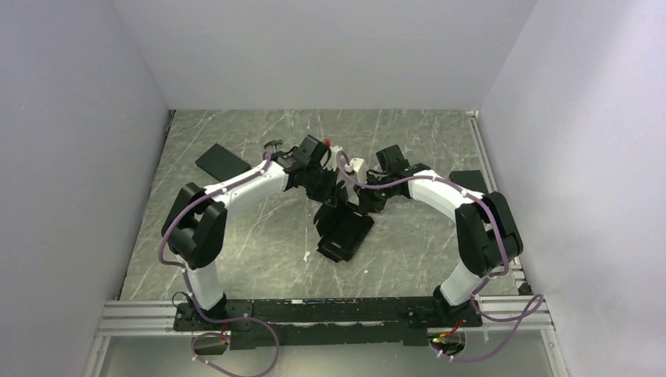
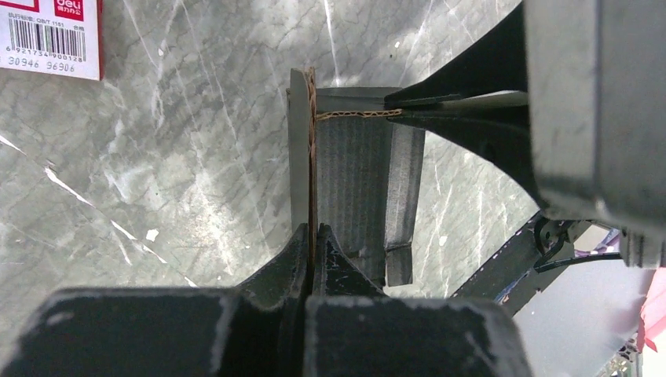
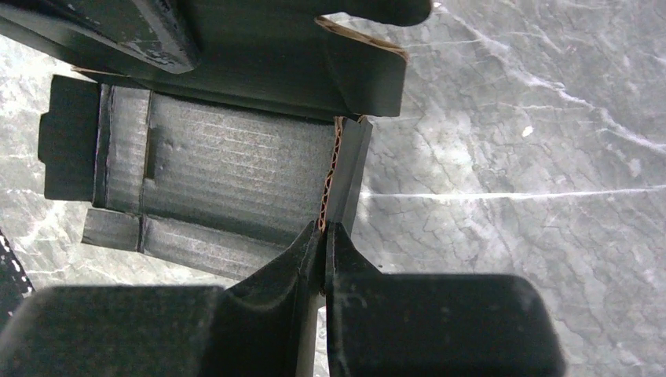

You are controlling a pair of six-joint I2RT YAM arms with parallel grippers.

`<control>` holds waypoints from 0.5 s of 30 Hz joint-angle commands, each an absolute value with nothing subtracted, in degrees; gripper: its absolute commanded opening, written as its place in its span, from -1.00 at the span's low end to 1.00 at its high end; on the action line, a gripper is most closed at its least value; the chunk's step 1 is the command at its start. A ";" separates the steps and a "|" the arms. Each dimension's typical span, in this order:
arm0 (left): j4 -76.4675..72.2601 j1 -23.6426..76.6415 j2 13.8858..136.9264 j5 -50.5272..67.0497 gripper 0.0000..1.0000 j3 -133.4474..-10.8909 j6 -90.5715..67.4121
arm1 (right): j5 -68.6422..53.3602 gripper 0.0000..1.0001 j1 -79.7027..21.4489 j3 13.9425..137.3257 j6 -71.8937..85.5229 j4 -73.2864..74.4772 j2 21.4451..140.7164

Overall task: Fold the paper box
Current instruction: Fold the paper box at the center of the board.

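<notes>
Arms arch inward from their bases at the near edge of the table [image 1: 259,236], elbows raised and forearms reaching toward each other until the wrists nearly meet over the middle of the marbled top. The left gripper [image 1: 323,187] and right gripper [image 1: 369,196] both angle down onto the paper box [image 1: 345,232], which is mid-table between them, its black panels stretching from the claws toward the bases. Whether its near end rests on the surface cannot be told from above. Only the overhead view shows a black slab [image 1: 221,162] far out to the left, well apart from the box. The grips themselves are visible only in the wrist views. In the left wrist view the left claw is clenched on a thin upright wall of the box, the brown corrugated edge rising from between its fingertips. There, dark fingers from the right pinch a second edge that meets this wall at a corner. A barcode label [image 2: 47,35] lies on the marble at the top left. In the right wrist view the right claw is pinched on a side wall's raw edge, with the ribbed floor panel and its notched flaps spread to the left.
</notes>
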State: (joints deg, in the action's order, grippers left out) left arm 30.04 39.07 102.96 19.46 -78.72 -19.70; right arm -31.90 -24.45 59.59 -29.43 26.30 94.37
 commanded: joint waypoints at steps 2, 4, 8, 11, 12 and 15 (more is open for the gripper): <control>19.62 39.42 102.54 24.24 -1.00 -80.06 -23.14 | -39.46 -0.81 -27.30 58.64 -31.99 26.69 91.85; 19.04 39.24 102.37 24.11 -1.00 -79.38 -23.80 | -40.26 -0.78 -27.50 58.54 -32.52 27.08 91.83; 16.67 38.94 101.08 24.63 -1.00 -77.12 -25.15 | -41.22 -0.68 -27.57 58.71 -33.10 27.99 92.49; 16.11 38.89 100.57 25.07 -1.00 -76.38 -25.32 | -42.64 -0.56 -27.53 59.03 -33.38 28.76 93.00; 16.18 38.93 100.63 25.23 -1.00 -76.34 -25.24 | -43.09 -0.53 -27.59 59.24 -33.40 29.08 93.18; 16.62 38.87 101.10 25.24 -1.00 -76.43 -24.86 | -43.77 -0.46 -27.48 59.73 -33.20 29.72 93.95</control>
State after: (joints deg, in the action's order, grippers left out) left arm 24.97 38.76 102.96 22.46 -75.24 -23.44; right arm -36.86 -26.17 58.74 -32.97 27.55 93.65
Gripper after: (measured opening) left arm 0.022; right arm 0.253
